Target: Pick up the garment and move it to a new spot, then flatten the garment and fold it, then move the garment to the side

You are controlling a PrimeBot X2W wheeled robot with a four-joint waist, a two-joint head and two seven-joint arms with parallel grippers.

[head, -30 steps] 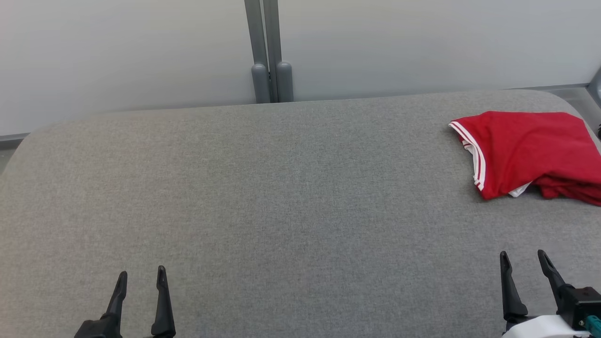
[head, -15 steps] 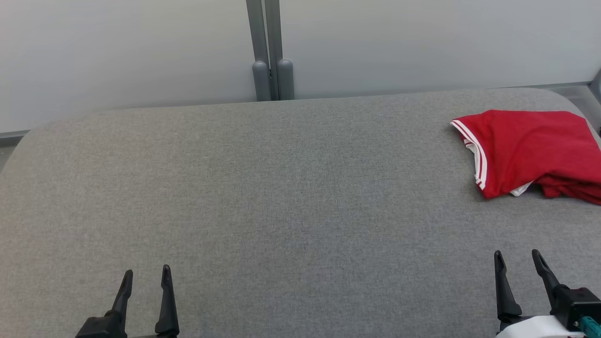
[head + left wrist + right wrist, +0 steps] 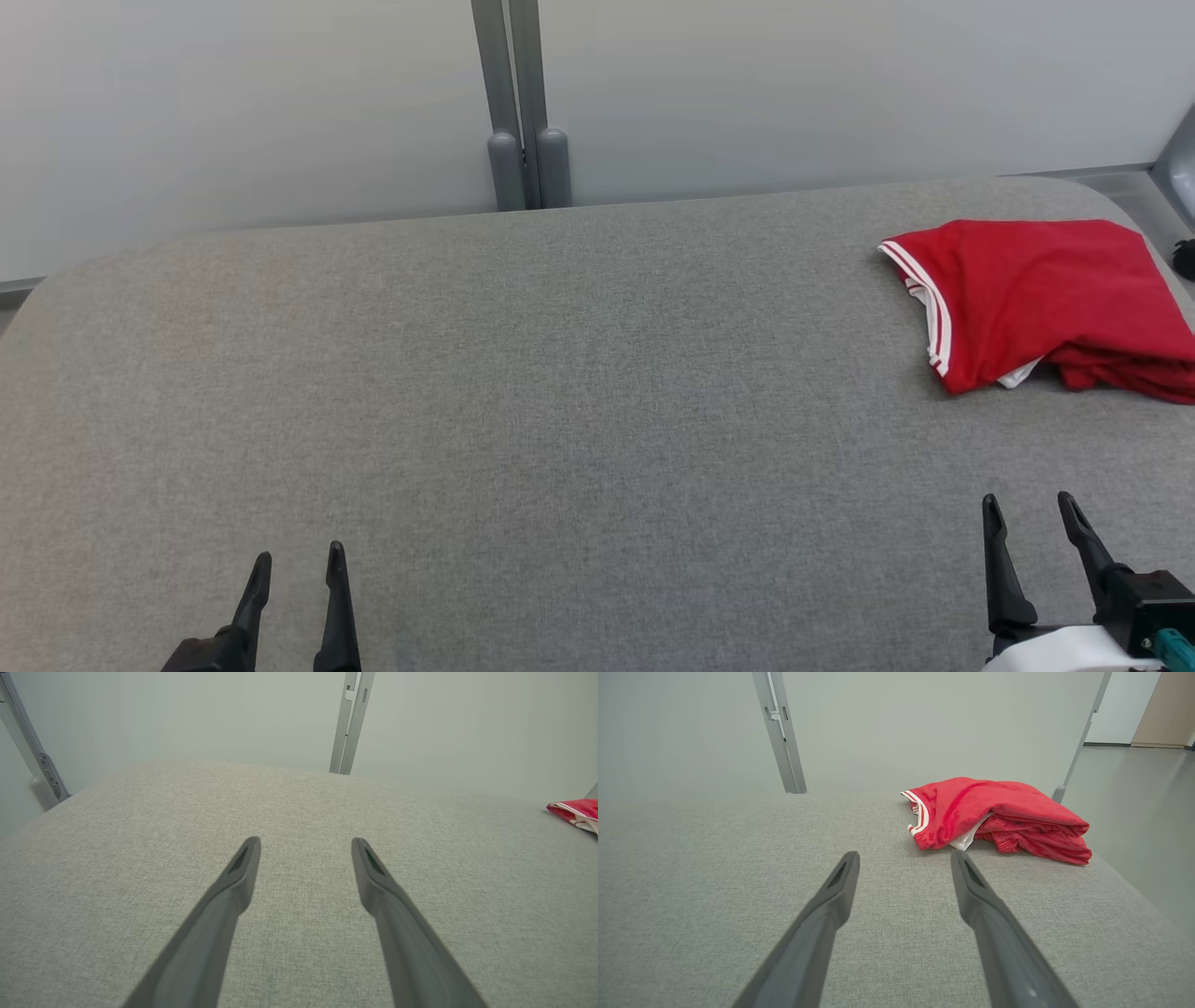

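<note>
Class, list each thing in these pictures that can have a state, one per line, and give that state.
red garment: loosely folded and rumpled, lying at the far right of the table, touched by neither claw
left claw: open, empty, above bare cloth
right claw: open, empty, short of the garment
grey table: flat, cloth-covered, bearing the garment

Red, white-striped garment (image 3: 1036,289); grey table (image 3: 523,392)
</note>
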